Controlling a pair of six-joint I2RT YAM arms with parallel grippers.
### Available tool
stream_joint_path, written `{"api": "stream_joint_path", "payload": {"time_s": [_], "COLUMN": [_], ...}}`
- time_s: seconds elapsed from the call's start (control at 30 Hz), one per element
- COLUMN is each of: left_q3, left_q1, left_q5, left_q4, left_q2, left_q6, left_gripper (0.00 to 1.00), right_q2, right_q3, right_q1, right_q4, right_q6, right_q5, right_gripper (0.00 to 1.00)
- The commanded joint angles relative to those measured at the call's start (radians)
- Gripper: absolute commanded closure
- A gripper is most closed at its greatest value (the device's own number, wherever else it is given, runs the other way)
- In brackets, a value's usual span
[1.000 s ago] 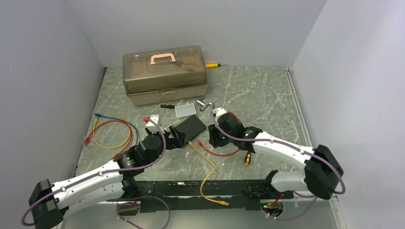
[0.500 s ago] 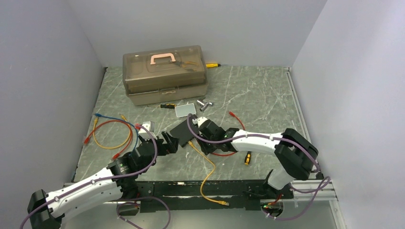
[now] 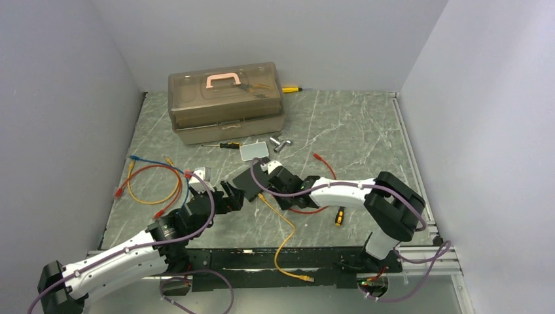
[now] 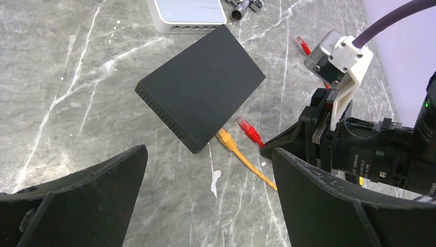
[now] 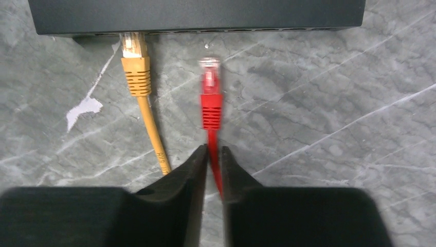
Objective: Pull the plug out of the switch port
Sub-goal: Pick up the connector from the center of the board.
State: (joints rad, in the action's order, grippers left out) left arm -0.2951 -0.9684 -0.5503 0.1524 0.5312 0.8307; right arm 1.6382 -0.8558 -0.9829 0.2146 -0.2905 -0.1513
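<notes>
The flat black switch (image 3: 250,176) lies mid-table, its socket edge facing my right gripper. It also shows in the left wrist view (image 4: 203,85) and the right wrist view (image 5: 195,13). A yellow plug (image 5: 134,64) sits in a left-hand socket, and its cable (image 3: 286,235) trails to the near edge. My right gripper (image 5: 214,149) is shut on the red cable just behind the red plug (image 5: 211,103). That plug lies a short gap away from the socket edge. My left gripper (image 4: 208,152) is open and empty, just short of the switch's near corner.
A translucent brown toolbox (image 3: 226,101) stands at the back. A small white switch with a grey top (image 3: 254,150), small metal sockets (image 3: 280,142) and a screwdriver (image 3: 229,145) lie behind the black switch. Loose red, yellow and blue cables (image 3: 154,180) lie left. Another screwdriver (image 3: 339,216) lies right.
My right gripper has swung left from beside the switch to its socket edge and closed on the red cable. My left arm has drawn back slightly toward the near edge.
</notes>
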Motion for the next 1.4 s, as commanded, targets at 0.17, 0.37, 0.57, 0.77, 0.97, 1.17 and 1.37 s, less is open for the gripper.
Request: {"api": "stream_joint_path", "payload": {"time_s": [0.17, 0.37, 0.57, 0.77, 0.97, 1.17, 1.37], "left_q3": [0.0, -0.018, 0.147, 0.102, -0.089, -0.149, -0.177], "left_q1": [0.003, 0.003, 0.005, 0.005, 0.003, 0.003, 0.003], "left_q5": [-0.024, -0.003, 0.125, 0.468, 0.695, 0.721, 0.747], "left_q4": [-0.016, -0.131, -0.62, -0.903, -0.886, -0.866, -0.849], "left_q2": [-0.022, -0.046, -0.2, -0.112, 0.136, 0.237, 0.285], "left_q6": [0.001, -0.072, -0.231, -0.34, -0.396, -0.405, -0.387], "left_gripper": [0.01, 0.0, 0.01, 0.01, 0.01, 0.01, 0.04], "right_q2": [-0.127, -0.469, -0.7, -0.718, -0.689, -0.682, -0.696], "right_q3": [-0.045, -0.126, -0.168, -0.142, -0.133, -0.138, -0.119], "right_q1": [-0.004, -0.002, -0.001, 0.0, 0.008, 0.015, 0.024], "right_q4": [0.085, 0.223, 0.089, -0.167, -0.294, -0.3, -0.315], "right_q6": [-0.029, -0.061, -0.141, -0.232, -0.326, -0.356, -0.379], "right_q5": [-0.098, -0.169, -0.113, 0.029, 0.113, 0.147, 0.183], "right_gripper": [1.0, 1.0, 1.0, 1.0, 1.0, 1.0, 1.0]}}
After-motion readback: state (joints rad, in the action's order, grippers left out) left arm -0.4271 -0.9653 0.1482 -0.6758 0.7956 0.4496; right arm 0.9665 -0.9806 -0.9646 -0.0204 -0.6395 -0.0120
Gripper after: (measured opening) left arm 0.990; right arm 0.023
